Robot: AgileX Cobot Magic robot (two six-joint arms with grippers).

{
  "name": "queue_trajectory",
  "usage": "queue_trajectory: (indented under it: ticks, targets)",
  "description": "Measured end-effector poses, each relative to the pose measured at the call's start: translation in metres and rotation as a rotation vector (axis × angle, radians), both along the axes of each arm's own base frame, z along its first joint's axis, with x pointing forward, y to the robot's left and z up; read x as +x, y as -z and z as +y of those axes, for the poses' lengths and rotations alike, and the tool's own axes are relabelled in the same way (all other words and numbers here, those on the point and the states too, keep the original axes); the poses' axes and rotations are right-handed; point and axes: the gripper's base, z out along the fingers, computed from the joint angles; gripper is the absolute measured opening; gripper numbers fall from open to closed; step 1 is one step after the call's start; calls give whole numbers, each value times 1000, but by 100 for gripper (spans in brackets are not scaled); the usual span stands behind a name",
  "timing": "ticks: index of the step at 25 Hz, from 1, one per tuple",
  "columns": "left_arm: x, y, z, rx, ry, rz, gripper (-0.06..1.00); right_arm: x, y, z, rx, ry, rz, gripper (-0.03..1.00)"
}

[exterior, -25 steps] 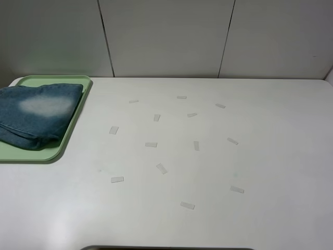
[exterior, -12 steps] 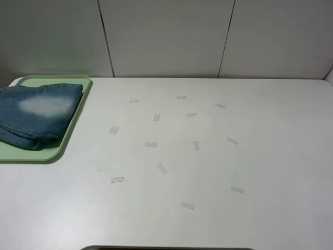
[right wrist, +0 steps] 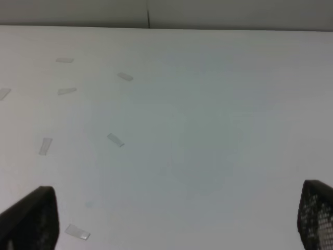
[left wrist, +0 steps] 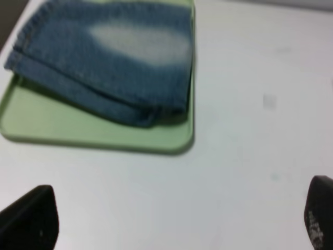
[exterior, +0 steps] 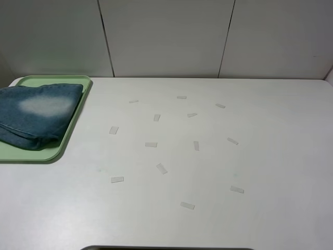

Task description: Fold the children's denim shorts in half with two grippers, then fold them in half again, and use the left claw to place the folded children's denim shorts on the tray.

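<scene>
The children's denim shorts (exterior: 36, 114) lie folded into a compact blue bundle on the tray (exterior: 52, 152) at the table's far left. The left wrist view shows the same shorts (left wrist: 114, 62) on the tray (left wrist: 93, 138), well apart from my left gripper (left wrist: 177, 221), whose two black fingertips stand wide apart with nothing between them. My right gripper (right wrist: 177, 224) is open too, over bare white table. Neither arm appears in the high view.
Several small pale tape strips (exterior: 161, 168) are scattered across the middle of the white table (exterior: 260, 219). A panelled wall stands behind the table's back edge.
</scene>
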Motion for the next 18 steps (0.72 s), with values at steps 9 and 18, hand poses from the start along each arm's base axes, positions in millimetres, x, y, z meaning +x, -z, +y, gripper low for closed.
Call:
queue_trajectory:
  ticks: [9,18]
  targets:
    - [1,10,0,5,56,72,91,0,0,0,0,0,0,69]
    - [1,10,0,8,108,72,91,0,0,0,0,0,0,69]
